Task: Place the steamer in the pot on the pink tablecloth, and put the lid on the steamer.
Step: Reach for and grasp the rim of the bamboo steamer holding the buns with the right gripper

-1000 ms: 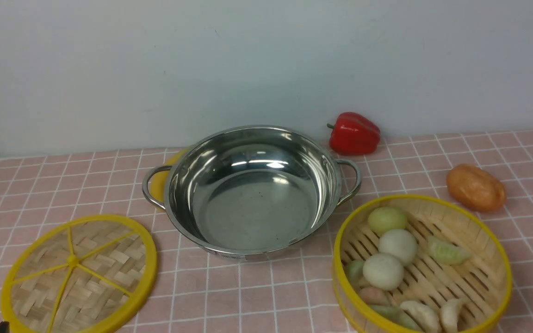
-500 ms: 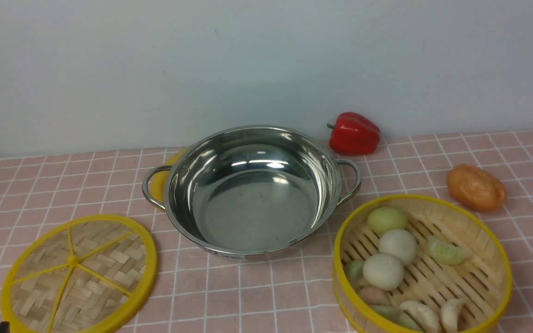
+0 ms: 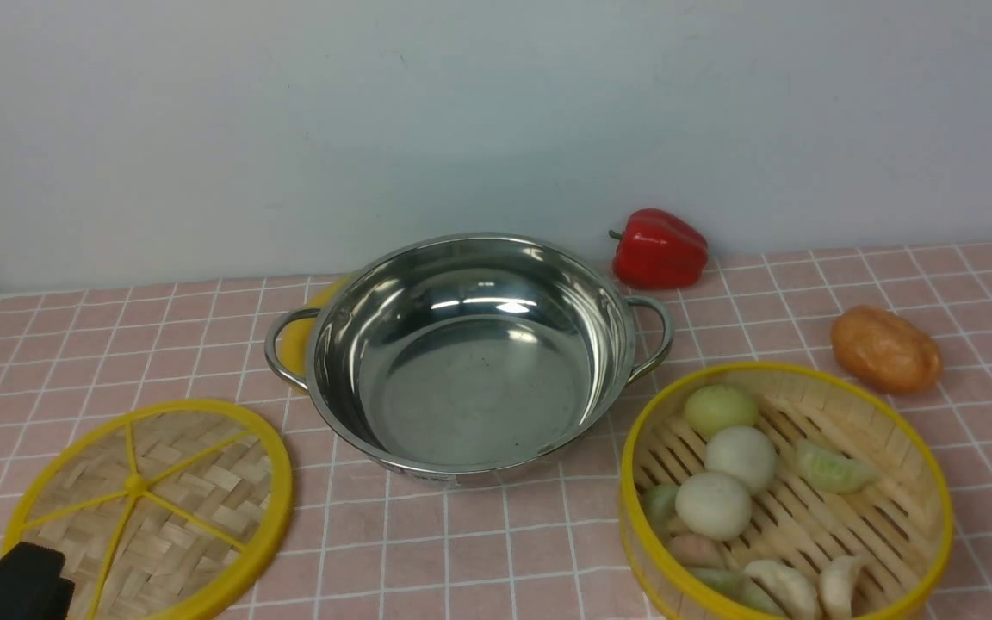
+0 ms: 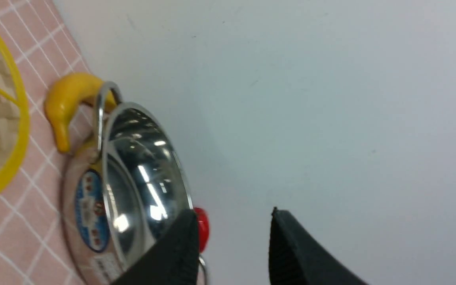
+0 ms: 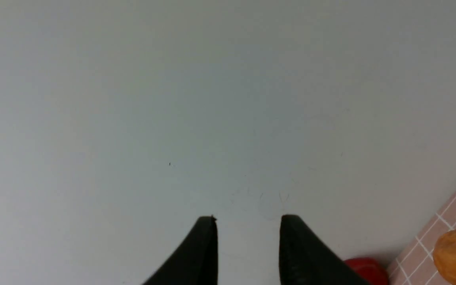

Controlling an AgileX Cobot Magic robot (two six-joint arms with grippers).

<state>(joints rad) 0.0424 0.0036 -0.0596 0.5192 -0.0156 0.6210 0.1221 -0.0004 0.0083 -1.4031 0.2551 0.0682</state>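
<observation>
The shiny steel pot [image 3: 470, 362] stands empty on the pink tablecloth [image 3: 479, 551] in the middle. The bamboo steamer [image 3: 784, 499] with a yellow rim sits at the front right and holds several dumplings and buns. The flat woven lid [image 3: 151, 508] lies at the front left. My left gripper [image 4: 232, 215] is open and empty; in the front view only a black part of it shows, over the lid's near edge. The left wrist view shows the pot [image 4: 133, 178] and the lid's rim [image 4: 14, 130]. My right gripper [image 5: 247, 219] is open and empty, facing the wall.
A red bell pepper [image 3: 660, 248] lies behind the pot by the wall. An orange bread-like piece [image 3: 886, 349] lies at the right. A yellow banana [image 4: 67, 103] lies against the pot's left handle. The grey wall closes the back.
The black left gripper has come up into the front view's lower left corner, over the lid's near edge. Nothing else has moved.
</observation>
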